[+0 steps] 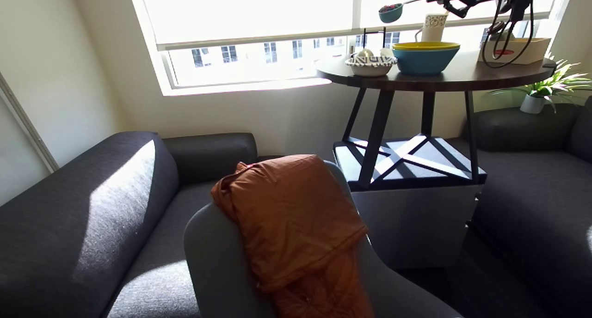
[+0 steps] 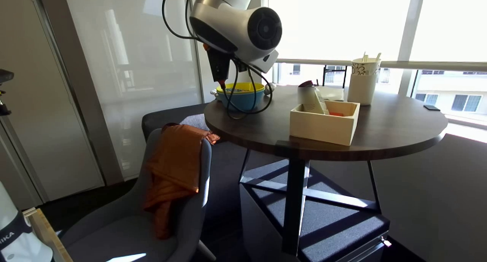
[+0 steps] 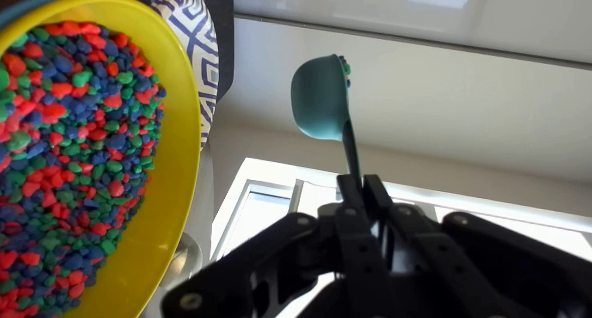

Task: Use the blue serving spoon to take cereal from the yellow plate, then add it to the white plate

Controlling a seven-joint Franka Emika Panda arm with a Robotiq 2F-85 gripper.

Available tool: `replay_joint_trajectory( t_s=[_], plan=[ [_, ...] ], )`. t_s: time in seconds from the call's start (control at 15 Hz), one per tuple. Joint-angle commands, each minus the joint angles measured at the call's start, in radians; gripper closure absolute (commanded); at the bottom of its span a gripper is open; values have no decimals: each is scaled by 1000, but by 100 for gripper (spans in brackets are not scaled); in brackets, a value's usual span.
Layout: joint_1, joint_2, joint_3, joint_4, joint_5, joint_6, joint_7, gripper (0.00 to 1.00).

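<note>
Holding the loaded spoon [image 1: 391, 15] aloft, jaws closed on its handle [image 3: 350, 149], I judge the scooping done, transfer in hand. It hangs higher than the yellow plate [image 3: 175, 161] and white plate [image 1: 371, 70]; next, centre it over the latter, lower, then tip slowly.

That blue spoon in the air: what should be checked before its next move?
1. Gripper shut on the blue spoon: ok.
2. Coloured bits in the spoon: ok; they show at its rim.
3. Spoon's open side up: ok in an exterior view.
4. Spoon clear of the yellow plate: ok, apart in the wrist view.
5. Spoon directly over the white plate: cannot tell; depth is unclear.
</note>
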Motion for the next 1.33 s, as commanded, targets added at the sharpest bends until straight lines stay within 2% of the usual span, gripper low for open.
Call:
replay_joint_trajectory(
  t_s=[0.0,0.2,0.27,0.33,0.4,0.87,1.27],
  plan=[
    [20,-28,9,-8,3,77,-3,98],
    [32,-37,15,-11,-17,130,-14,98],
    [17,-9,12,3,-8,91,-5,92],
    [19,-11,13,3,-9,101,-6,92],
    [21,-12,14,3,-9,104,-7,98],
    [32,-22,18,-6,-31,135,-49,98],
    [51,-43,30,-16,-68,229,-140,98]
  ],
)
